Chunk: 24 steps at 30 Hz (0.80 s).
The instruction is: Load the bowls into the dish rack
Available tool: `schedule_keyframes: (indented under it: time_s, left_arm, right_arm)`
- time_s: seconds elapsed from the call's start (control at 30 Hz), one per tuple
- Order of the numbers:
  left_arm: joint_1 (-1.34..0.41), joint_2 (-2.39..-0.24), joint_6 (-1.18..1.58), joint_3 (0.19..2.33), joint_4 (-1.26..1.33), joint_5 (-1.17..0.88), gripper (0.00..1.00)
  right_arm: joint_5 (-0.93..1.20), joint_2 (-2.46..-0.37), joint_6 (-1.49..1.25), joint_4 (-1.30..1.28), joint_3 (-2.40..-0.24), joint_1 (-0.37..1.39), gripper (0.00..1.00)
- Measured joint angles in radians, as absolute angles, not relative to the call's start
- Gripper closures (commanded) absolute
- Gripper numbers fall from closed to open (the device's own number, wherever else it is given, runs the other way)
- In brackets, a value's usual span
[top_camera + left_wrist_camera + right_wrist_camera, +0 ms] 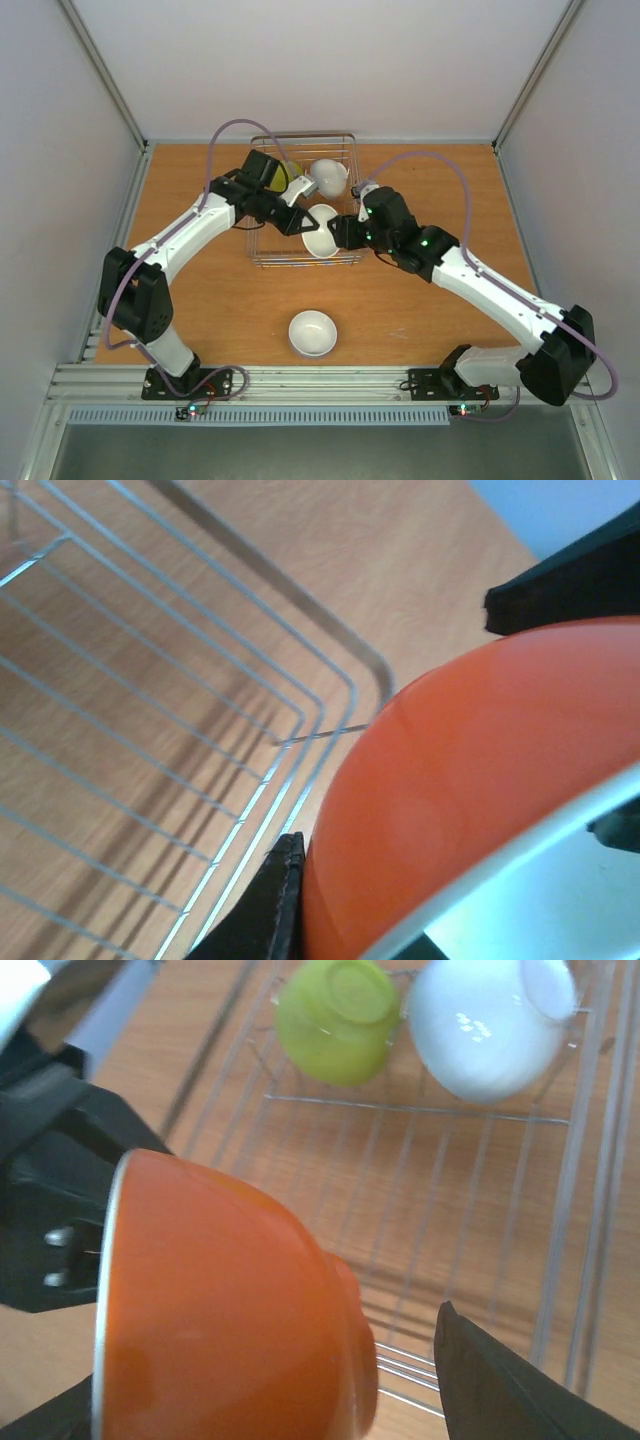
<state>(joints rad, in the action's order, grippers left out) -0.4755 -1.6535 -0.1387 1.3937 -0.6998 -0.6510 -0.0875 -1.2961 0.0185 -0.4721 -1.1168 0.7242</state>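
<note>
Bowl (220,1310) | wrist views: orange outside | top view: white inside

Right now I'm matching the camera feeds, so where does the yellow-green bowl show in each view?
Top external: yellow-green bowl in the far left corner of the dish rack, half hidden behind the left arm.
Left wrist: not in view.
Right wrist: top centre, base facing the camera, beside a white bowl.
Shared landmark: the rack's wires.
</note>
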Motion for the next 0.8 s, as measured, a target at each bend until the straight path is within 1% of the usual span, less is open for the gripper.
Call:
schedule_keyframes:
  time_s: [0.2, 0.37, 0.57, 0.8]
  left_arm:
    - [-0.42, -1.654, -0.154, 1.379, -0.695, -0.875, 0.99]
    - [-0.398, -1.655, -0.172, 1.376, -0.706, -0.97, 0.99]
    - [-0.386, -1.672, -0.194, 1.376, -0.716, -1.038, 0.99]
    - [-0.375, -1.677, -0.196, 1.376, -0.716, -1.049, 1.0]
  right_arm:
    - [0.163, -1.2, 0.007, -0.294, -1.026, 0.657, 0.26]
    - [0.321, -1.163, -0.003, -0.211, -0.985, 0.626, 0.23]
    - [0.371, -1.116, -0.008, -0.204, -0.96, 0.621, 0.21]
    - [0.37, -1.066, -0.029, -0.233, -0.936, 0.616, 0.2]
